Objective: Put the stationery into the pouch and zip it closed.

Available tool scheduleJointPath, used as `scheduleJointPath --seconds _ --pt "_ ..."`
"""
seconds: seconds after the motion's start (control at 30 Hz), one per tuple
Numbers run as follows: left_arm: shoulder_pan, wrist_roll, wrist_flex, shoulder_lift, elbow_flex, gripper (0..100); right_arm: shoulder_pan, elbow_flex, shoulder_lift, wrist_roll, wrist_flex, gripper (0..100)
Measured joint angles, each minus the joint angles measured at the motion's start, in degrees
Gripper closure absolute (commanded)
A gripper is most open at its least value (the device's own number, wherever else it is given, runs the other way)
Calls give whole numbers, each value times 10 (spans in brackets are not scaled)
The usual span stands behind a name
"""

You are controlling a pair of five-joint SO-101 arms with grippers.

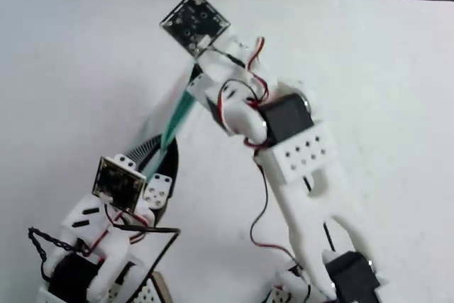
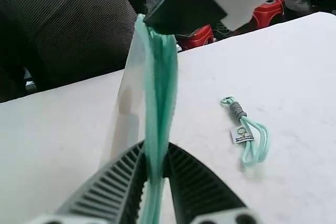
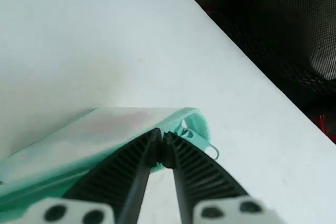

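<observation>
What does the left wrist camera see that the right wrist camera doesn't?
Left wrist view: a mint green cord with a small tag lies on the table, apart from the pouch. The right hand pinches the pouch's far end.
Right wrist view: the zipper pull sticks out at the pouch's corner, right beside the shut right hand.
Both: the mint green pouch, the white table, and a dark mesh chair behind. In each, that camera's own hand is shut on the pouch's edge, the left hand in its own view.
</observation>
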Motion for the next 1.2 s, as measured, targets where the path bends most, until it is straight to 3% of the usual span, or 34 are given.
scheduleJointPath --seconds 0.43,0.57,0.67,0.87,1.03,1.2 --pt "0 0 -6 1 3 977 39 -125 134 -18 18 979" --pt "1 -7 -73 1 40 977 84 -171 104 -41 98 979" --pt "4 -61 -142 1 73 977 108 -189 37 -46 144 979" --pt "40 -193 -207 2 85 976 219 -172 -54 -46 171 979" --pt "64 -228 -244 20 86 974 328 -76 -62 -43 171 979" --pt "74 -260 -303 149 85 974 410 41 -64 -3 156 979"
